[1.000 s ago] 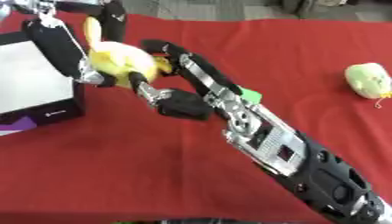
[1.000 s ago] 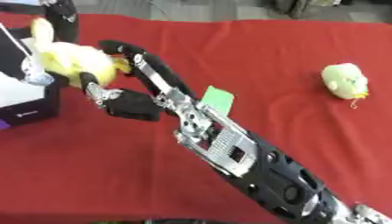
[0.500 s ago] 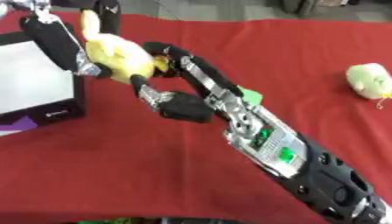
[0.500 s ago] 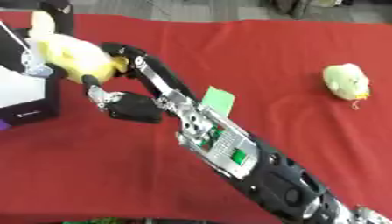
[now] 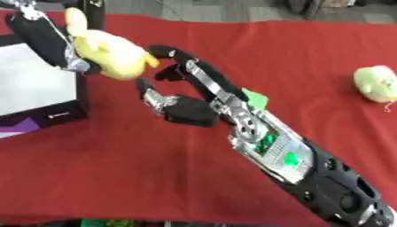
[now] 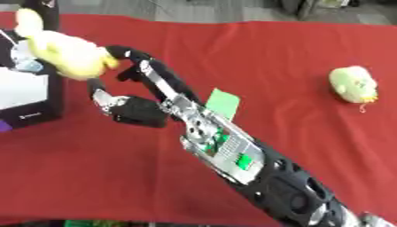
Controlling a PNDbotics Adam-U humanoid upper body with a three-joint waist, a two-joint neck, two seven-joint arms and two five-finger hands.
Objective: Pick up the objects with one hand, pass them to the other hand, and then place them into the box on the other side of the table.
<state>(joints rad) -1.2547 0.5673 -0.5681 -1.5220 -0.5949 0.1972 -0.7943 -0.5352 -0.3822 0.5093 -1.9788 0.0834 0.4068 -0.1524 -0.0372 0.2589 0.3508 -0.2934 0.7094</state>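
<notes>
Your left hand (image 5: 54, 42) is clamped on the yellow plush toy (image 5: 108, 55), fingers curled round its left side, holding it in the air at the top left, just over the right edge of the box (image 5: 39, 95). Your right hand (image 5: 182, 95) reaches in from the lower right, fingers spread apart and curved, empty, just below and right of the toy; one fingertip (image 5: 159, 51) sits right by the toy, and contact can't be confirmed. The box has a white inside and dark walls and sits at the left edge of the red surface (image 5: 116, 177). A second pale green-yellow plush (image 6: 353, 84) lies on the surface far right, well apart. A small green tag (image 6: 221, 103) lies flat beside your right forearm.
</notes>
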